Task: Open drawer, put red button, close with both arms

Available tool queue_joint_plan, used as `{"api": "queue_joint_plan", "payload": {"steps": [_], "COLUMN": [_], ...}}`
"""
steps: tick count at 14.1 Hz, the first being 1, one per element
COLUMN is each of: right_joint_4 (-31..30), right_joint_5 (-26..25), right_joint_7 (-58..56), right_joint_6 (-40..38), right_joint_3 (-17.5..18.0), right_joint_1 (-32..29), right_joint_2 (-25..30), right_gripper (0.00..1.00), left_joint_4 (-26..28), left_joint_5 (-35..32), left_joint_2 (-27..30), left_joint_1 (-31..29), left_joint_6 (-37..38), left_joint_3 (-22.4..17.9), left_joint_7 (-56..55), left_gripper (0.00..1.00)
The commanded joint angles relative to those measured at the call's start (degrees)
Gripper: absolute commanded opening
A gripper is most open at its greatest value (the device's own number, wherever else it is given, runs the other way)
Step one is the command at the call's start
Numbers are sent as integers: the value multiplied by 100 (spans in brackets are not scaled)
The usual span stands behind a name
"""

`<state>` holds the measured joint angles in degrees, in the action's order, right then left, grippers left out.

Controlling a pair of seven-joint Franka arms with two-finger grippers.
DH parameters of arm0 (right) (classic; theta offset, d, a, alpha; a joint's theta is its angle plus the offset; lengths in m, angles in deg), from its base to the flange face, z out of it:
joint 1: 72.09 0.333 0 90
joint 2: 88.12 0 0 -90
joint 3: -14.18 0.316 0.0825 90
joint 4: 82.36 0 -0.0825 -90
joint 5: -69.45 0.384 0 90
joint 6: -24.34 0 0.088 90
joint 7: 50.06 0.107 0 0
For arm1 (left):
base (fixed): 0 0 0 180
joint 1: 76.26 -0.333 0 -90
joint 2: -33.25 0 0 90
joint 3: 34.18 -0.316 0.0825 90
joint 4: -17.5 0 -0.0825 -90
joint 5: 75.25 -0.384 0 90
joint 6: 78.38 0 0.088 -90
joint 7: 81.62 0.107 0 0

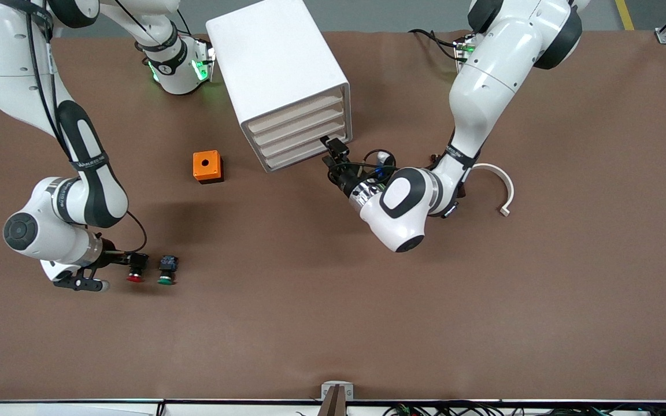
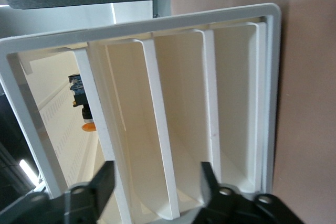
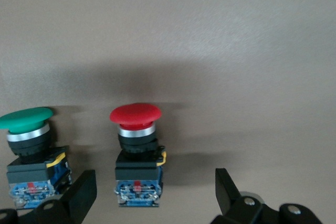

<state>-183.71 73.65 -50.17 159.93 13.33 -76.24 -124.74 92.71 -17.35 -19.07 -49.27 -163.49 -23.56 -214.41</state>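
Note:
The red button point(image 1: 134, 276) stands on the brown table near the right arm's end, beside a green-capped button point(image 1: 166, 278). My right gripper point(image 1: 130, 261) is low at the red button. In the right wrist view its open fingers point(image 3: 81, 192) flank the blue rear block of the red button point(image 3: 135, 150) without touching it. The white cabinet point(image 1: 275, 52) has four cream drawer fronts, all pushed in. My left gripper point(image 1: 333, 145) is in front of the middle drawers. In the left wrist view it point(image 2: 156, 182) is open, straddling a cream drawer edge point(image 2: 157, 129).
A small orange box with a hole point(image 1: 207, 166) sits beside the cabinet toward the right arm's end. A white curved strip point(image 1: 503, 185) lies by the left arm's elbow. The green button also shows in the right wrist view point(image 3: 29, 150), close beside one finger.

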Motion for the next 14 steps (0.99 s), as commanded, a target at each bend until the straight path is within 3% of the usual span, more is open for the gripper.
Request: {"api": "queue_joint_plan", "payload": {"steps": [1,5,14], "right_joint_4": [-51,-60,-25], "right_joint_5": [335,345,222], "right_joint_7": [38,29,-6], "right_joint_6": [46,46,257], "right_joint_3": [23,14,-21], "right_joint_1": [142,169,160], "right_joint_2": [-28,-37,-178], "right_gripper": [100,100,97], "left_joint_4": [-69,-25,54], "left_joint_5": [151,160,239], "left_joint_2": [-200,-393,-499], "left_joint_1": [-1,87,517], "left_joint_6": [118,135,294], "left_joint_3": [107,160,248], "left_joint_7": [-142,-265,-265], "left_gripper": [61,51,47]}}
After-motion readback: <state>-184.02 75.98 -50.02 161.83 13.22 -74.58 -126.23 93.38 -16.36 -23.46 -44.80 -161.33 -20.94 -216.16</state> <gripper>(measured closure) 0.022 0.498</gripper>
